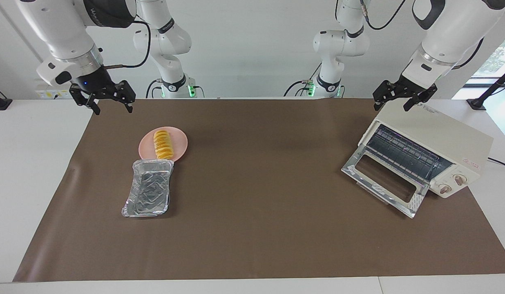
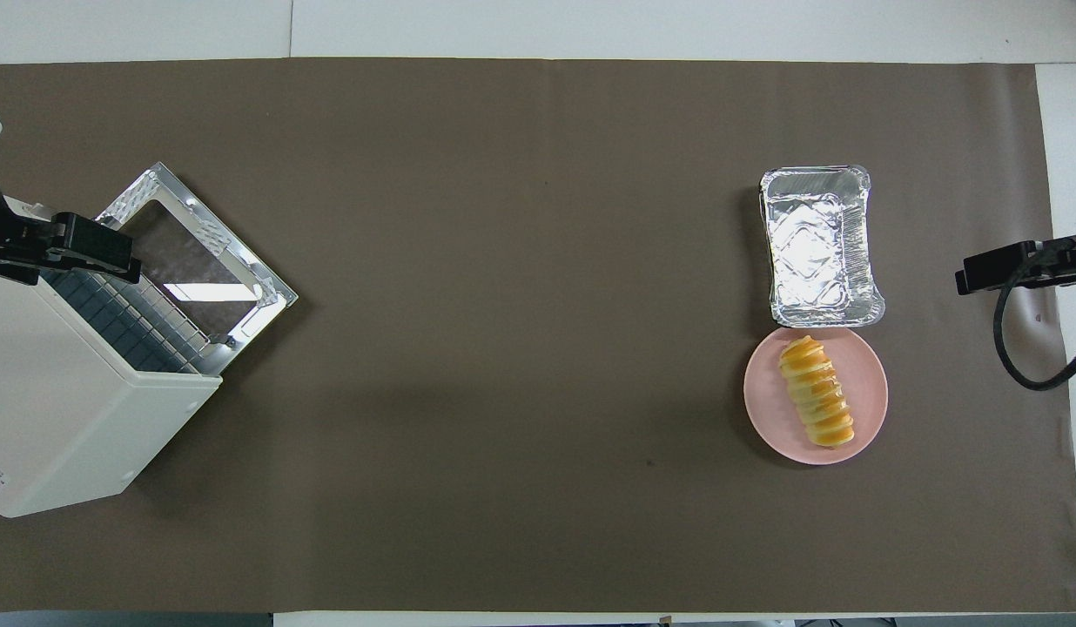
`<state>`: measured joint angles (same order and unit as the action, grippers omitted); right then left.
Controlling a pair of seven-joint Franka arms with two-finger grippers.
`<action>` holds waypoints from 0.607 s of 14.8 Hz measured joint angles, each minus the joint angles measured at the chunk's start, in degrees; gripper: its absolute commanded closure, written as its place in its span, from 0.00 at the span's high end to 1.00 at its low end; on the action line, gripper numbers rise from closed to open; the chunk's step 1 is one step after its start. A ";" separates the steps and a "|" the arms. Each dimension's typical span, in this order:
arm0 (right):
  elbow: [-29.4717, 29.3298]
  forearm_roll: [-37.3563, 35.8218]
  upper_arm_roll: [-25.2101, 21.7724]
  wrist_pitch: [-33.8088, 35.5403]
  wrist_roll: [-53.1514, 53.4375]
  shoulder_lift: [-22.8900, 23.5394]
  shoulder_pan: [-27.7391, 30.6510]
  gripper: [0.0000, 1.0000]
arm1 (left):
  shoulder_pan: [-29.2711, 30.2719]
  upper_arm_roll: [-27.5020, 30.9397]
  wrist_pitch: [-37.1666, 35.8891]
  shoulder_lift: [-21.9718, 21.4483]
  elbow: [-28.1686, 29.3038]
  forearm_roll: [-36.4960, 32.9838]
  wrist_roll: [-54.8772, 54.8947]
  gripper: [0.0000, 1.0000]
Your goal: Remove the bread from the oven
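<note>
The bread (image 1: 163,149) (image 2: 817,403), a ridged yellow-orange loaf, lies on a round pink plate (image 1: 181,143) toward the right arm's end of the table. The cream-white oven (image 1: 440,139) (image 2: 59,409) stands at the left arm's end with its glass door (image 1: 385,181) dropped open. Only the bare wire rack (image 1: 403,153) shows inside. My left gripper (image 1: 390,108) hangs open and holding nothing over the oven's top corner. My right gripper (image 1: 113,110) hangs open and holding nothing over the mat's edge at the right arm's end, apart from the plate.
A crinkled silver foil tray (image 1: 149,192) (image 2: 818,246) with nothing in it lies against the plate, farther from the robots. The brown mat (image 1: 260,183) covers most of the white table.
</note>
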<state>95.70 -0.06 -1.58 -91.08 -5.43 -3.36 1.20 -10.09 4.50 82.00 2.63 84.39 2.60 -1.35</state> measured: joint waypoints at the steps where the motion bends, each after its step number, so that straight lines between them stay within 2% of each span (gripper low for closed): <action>1: 0.00 -0.01 -0.03 0.06 0.19 0.00 0.40 1.00 | 0.00 0.00 0.00 0.00 0.00 0.00 0.00 1.00; 9: 0.00 -0.01 0.07 1.12 6.06 0.00 1.09 1.00 | 0.00 0.00 0.00 0.00 0.00 0.00 0.00 1.00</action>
<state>95.70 -0.07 -1.51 -89.96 0.63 -3.36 2.29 -10.09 4.50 82.00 2.63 84.39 2.60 -1.35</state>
